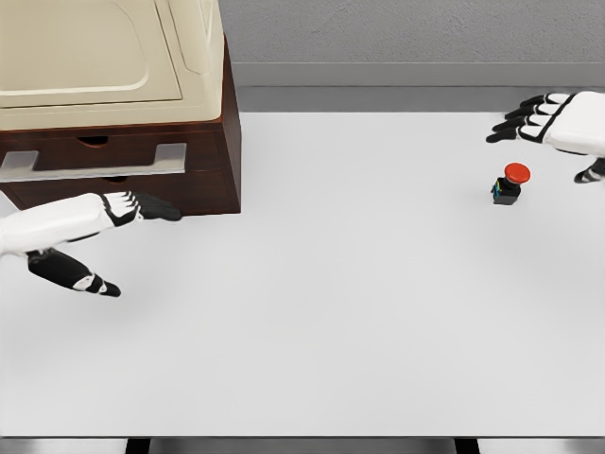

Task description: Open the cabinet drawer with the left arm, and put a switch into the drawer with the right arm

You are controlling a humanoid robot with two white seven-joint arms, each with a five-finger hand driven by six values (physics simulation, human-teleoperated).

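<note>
The left hand (pixel 99 222) has its fingers extended and its thumb dropped apart below, holding nothing; it sits just under the drawer's metal handle (pixel 95 161) on the dark wooden cabinet (pixel 213 142), probably lined up to hook and pull. The drawer looks shut. The right hand (pixel 558 121) is likewise spread and empty, poised just above the red-capped switch (pixel 509 183), which stands upright on the white table (pixel 331 312), well apart from the cabinet.
</note>
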